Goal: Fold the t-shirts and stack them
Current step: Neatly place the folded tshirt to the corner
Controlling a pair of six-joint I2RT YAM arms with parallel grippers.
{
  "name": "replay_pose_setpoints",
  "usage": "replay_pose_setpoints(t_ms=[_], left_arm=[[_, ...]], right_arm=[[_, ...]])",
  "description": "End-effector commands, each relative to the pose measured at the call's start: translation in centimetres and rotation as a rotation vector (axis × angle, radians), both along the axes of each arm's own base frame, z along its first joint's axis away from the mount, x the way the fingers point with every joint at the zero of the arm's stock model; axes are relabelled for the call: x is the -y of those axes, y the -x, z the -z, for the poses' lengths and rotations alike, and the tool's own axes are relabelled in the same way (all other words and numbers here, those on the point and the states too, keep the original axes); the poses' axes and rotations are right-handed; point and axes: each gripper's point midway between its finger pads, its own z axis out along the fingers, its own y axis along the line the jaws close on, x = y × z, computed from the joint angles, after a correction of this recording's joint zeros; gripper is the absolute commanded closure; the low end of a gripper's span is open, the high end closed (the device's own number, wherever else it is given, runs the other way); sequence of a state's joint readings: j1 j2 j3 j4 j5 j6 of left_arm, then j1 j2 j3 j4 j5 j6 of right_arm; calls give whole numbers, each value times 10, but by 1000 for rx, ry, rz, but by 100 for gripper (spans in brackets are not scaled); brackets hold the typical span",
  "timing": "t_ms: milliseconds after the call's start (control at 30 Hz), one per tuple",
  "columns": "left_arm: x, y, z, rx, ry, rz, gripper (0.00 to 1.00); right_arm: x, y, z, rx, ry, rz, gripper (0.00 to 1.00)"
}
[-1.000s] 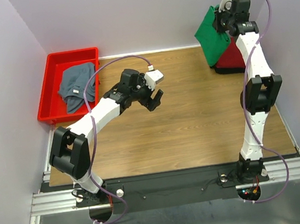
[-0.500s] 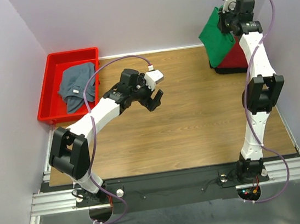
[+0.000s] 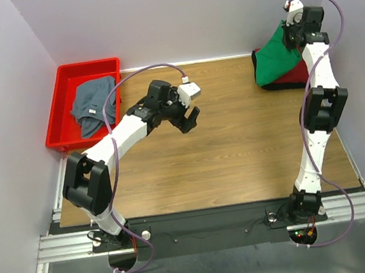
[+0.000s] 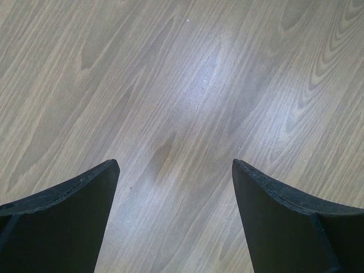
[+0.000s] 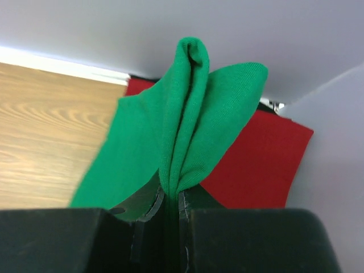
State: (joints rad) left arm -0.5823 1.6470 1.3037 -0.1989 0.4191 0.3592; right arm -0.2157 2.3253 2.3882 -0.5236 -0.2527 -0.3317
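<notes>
"Starting at the left, what sits in the red bin [image 3: 56, 123]?"

"A grey-blue shirt [image 3: 91, 105], crumpled and untouched. To the right of the bin, the left claw [image 3: 189, 119] hangs over the bare bench [image 3: 237, 143] with its jaws spread wide and nothing between them."

"And the far right?"

"The right claw [image 3: 294, 26] is raised at the back right corner, clenched on a fold of the green shirt [image 3: 279, 62]. The wrist view shows the cloth pinched between the jaws and standing out from them in a doubled ridge. The rest drapes down onto the dark red shirt [image 3: 291, 79], which lies on the bench by the back wall."

"So which way does the cloth run from the claw?"

"Down and leftward, toward the open middle of the bench. Its long axis slants from the claw to the hem near the wood. I judge the next move must lay it down on top of the red one."

"Which arm is nearer?"

"The right one, since it has the shirt. The left is well apart, nearer the bin."

"How far along?"

"Well along with the green one, I'd say. Whether the red one is folded, I cannot tell."
</notes>
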Motion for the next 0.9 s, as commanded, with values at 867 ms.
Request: replay_pose_setpoints(t_ms=[867], left_arm=[[8, -5, -5, -24, -17, 34, 7]], right_arm=[[100, -31, 29, 126, 182, 21, 98]])
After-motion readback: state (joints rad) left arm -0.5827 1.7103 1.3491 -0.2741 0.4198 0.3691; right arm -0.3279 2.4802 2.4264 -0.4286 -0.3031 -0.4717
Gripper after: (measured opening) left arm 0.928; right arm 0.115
